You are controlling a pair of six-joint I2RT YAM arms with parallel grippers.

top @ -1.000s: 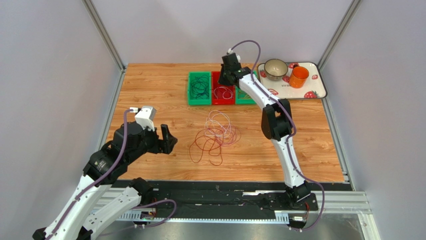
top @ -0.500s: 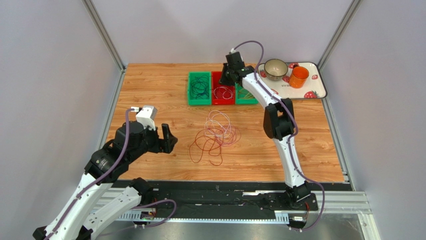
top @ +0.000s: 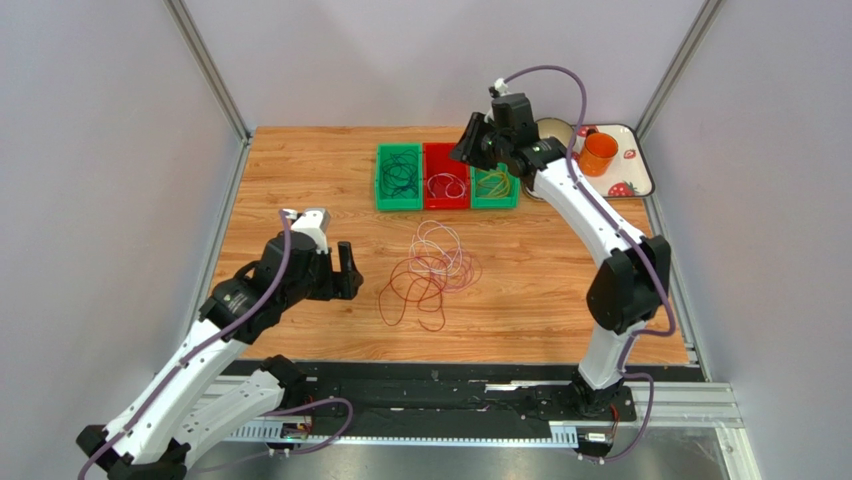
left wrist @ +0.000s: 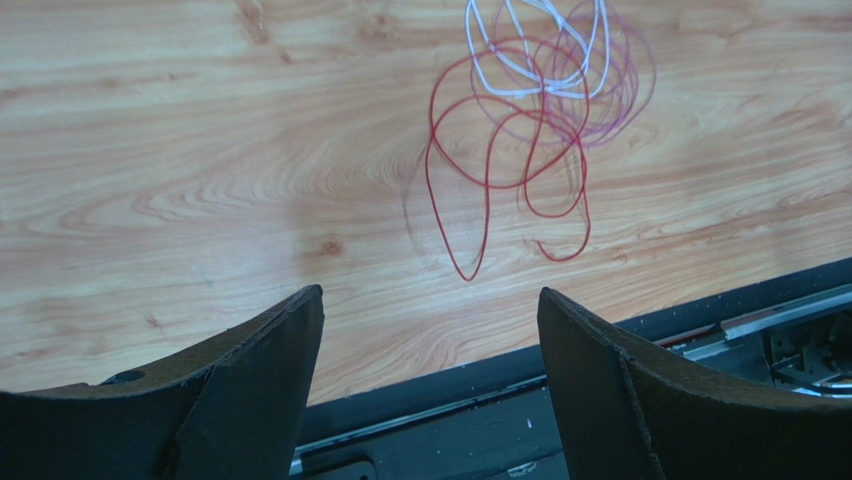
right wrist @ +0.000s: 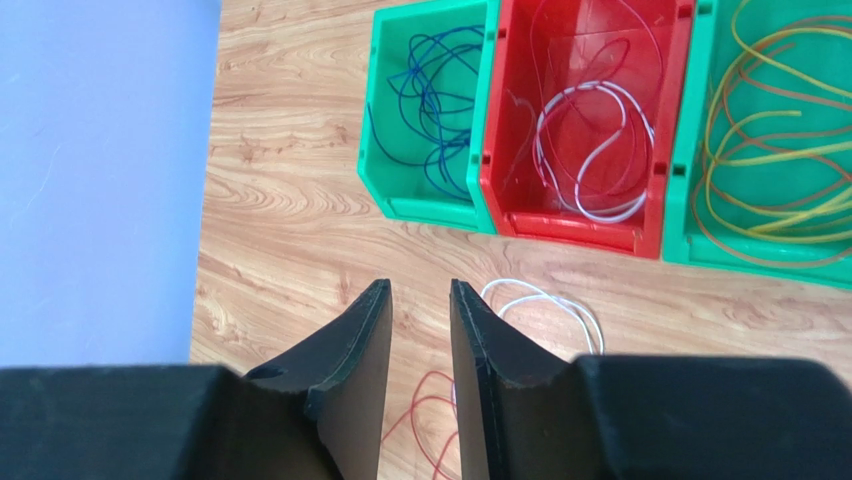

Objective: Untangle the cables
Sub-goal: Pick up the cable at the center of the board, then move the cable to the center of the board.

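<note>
The tangle of cables (top: 430,270) lay near the middle of the wooden table (top: 300,180). Its red loops (left wrist: 487,200) were on the near side, and the white loops (left wrist: 520,92) and purple loops (left wrist: 640,90) overlapped them on the far side. More cables sat in a row of three bins at the far side: blue cables (right wrist: 430,100) in the left green bin (right wrist: 430,210), a white cable (right wrist: 600,214) in the red bin (right wrist: 575,230), and yellow and orange cables (right wrist: 780,150) in the right green bin (right wrist: 750,262). The left gripper (top: 345,272) hung well above the table, left of the tangle and apart from it, jaws wide and empty. The right gripper (right wrist: 418,300) hovered above the bins, jaws parted by a narrow gap with nothing between them. A tray (top: 635,175) bearing an orange cup (top: 598,153) occupied the far right corner.
</note>
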